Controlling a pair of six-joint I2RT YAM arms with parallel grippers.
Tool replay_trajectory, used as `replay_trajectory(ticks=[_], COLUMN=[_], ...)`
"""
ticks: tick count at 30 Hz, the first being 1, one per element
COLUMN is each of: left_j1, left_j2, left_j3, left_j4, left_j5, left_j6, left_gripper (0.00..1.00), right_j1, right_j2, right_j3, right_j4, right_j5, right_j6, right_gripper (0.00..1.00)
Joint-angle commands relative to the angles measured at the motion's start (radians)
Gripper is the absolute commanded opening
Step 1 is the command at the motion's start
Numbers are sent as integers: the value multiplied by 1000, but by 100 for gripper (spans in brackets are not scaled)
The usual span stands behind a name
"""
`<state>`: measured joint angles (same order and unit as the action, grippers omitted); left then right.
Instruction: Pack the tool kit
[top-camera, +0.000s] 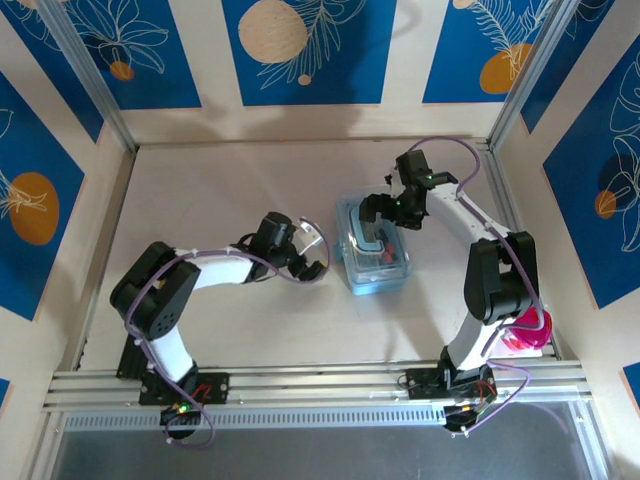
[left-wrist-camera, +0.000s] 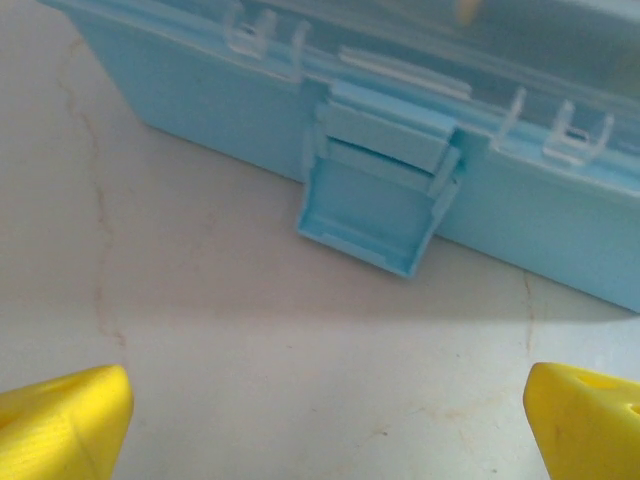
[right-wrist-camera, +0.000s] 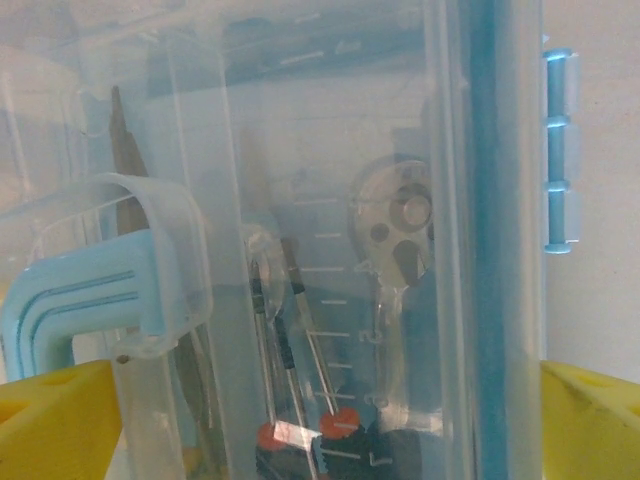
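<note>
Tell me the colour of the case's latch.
The latch is light blue; the left wrist view shows it best.

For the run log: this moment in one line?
case lid down; latch hanging loose; left hand open, facing latch; right hand open over lid

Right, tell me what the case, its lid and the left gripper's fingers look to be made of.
Case: light-blue plastic, smooth, with a moulded latch. Lid: clear glossy plastic; the tools show through it. Left gripper fingers: yellow, matte, faintly layered, probably printed plastic.
</note>
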<state>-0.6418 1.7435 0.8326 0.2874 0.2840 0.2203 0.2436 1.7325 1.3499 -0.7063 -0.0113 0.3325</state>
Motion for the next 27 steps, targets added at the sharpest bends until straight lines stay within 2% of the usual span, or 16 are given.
replay_trajectory(ticks=[1, 11, 23, 27], left_j1=[-14, -24, -30, -27], left_j2=[28, 102, 152, 145], left_j3=[-25, -32, -12, -18], left_j4=[103, 177, 183, 197], left_j5=[71, 30, -229, -281], left_j6=[25, 34, -20, -41], left_gripper=[100, 100, 100, 100], right_j1=[70, 124, 129, 130], right_j2=[38, 20, -8, -7], right_j3=[9, -15, -10, -10], right_j4=[-5, 21, 1, 1], right_j5=[-134, -157, -151, -157], right_j6=[-2, 67, 64, 62], right_gripper=[99, 99, 99, 99])
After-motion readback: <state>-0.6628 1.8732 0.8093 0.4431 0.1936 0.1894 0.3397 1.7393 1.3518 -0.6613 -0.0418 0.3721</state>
